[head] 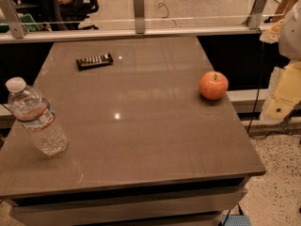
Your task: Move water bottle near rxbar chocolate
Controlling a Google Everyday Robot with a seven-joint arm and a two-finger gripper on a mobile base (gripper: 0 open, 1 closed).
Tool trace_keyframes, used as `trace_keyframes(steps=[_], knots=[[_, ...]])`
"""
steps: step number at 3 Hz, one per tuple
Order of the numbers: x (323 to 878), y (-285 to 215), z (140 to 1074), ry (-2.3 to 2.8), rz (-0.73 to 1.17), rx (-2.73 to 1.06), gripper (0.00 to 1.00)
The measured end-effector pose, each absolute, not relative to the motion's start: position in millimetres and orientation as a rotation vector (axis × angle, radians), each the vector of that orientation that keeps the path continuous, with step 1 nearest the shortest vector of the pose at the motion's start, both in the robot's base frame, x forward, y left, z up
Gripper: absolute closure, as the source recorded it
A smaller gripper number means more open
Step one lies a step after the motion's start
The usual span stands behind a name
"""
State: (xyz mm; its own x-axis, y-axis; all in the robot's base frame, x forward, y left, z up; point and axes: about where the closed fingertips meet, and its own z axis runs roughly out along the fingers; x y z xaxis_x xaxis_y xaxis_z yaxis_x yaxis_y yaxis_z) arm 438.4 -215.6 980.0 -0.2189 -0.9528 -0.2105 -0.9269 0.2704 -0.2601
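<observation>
- The water bottle [35, 117] stands at the tabletop's [141, 140] left side, close to the left edge and towards the front. It looks tilted, with its white cap leaning left.
- The chocolate bar [94, 60] lies flat towards the far left, near the back edge and well apart from the bottle.
- Bare tabletop stretches between the bottle and the bar, with nothing lying across it.
- An apple [213, 85] sits near the right edge, well apart from both.
- The middle and front of the tabletop are open surface.
- The claw [283, 95] hangs at the right of the view, beyond the tabletop's right edge and near the apple's side. I cannot tell whether it is wide or narrow.
- A rail [141, 32] runs along the back edge.
</observation>
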Motion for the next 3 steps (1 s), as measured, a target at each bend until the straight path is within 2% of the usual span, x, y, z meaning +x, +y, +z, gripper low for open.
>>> trace_keyframes(steps=[2,3], knots=[[441.7,-202.6,982.7,2.185,-0.046,-1.708,0.0],[439.9,-141.6,985.0,2.08,0.178,-1.673,0.0]])
